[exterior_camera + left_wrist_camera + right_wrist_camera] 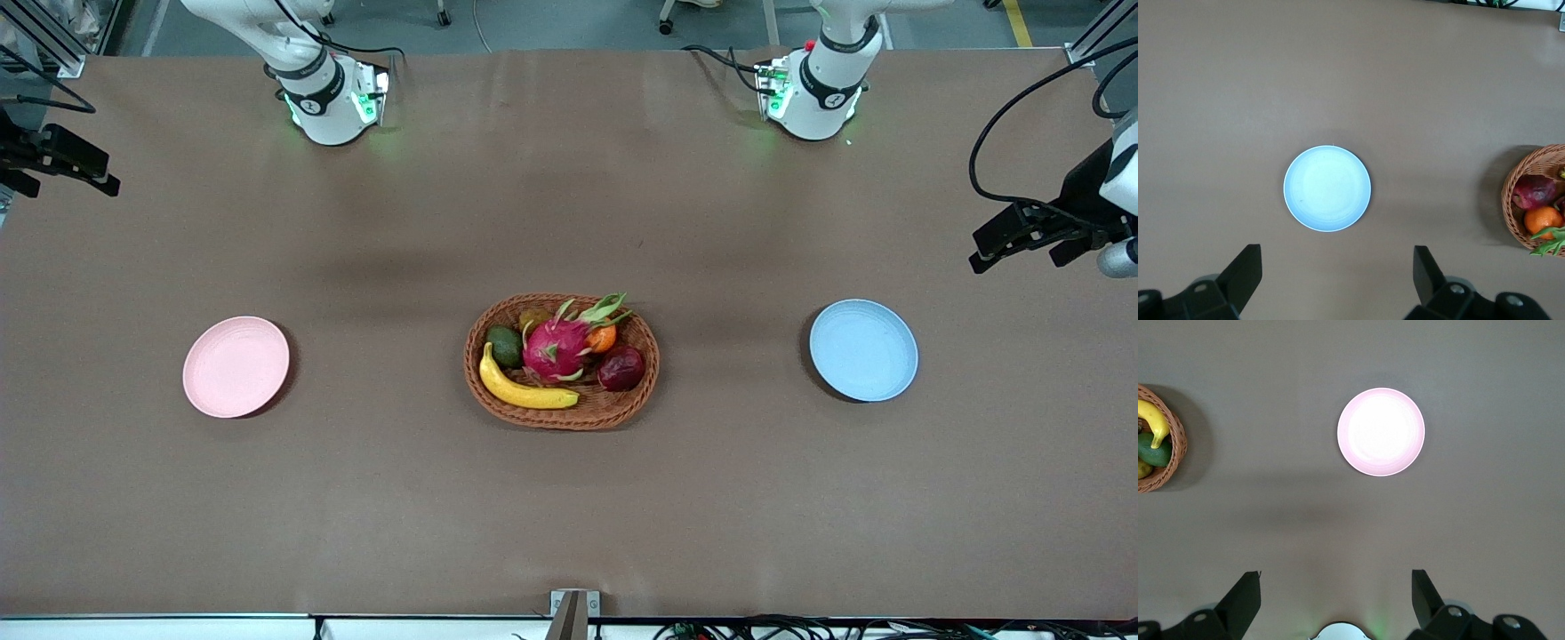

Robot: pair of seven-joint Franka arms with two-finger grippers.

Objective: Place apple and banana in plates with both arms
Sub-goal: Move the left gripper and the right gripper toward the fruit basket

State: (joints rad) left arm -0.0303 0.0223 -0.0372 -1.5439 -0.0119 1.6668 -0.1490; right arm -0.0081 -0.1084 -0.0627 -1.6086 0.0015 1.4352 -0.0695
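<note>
The dragon fruit [556, 348] is covering part of the brownish fruit [534, 318] in the basket [622, 409]; both wrist views are cutting the basket off, showing only some of the fruit

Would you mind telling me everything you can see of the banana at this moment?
The banana is long, curved and bright yellow, with a darker tip at each end and a smooth skin. It lies on its side in the wicker basket at the middle of the table, along the part of the rim nearest the front camera. One end rises beside the green avocado; its inner curve lies against the pink dragon fruit. No gripper touches it. The right wrist view shows only one end.
</note>
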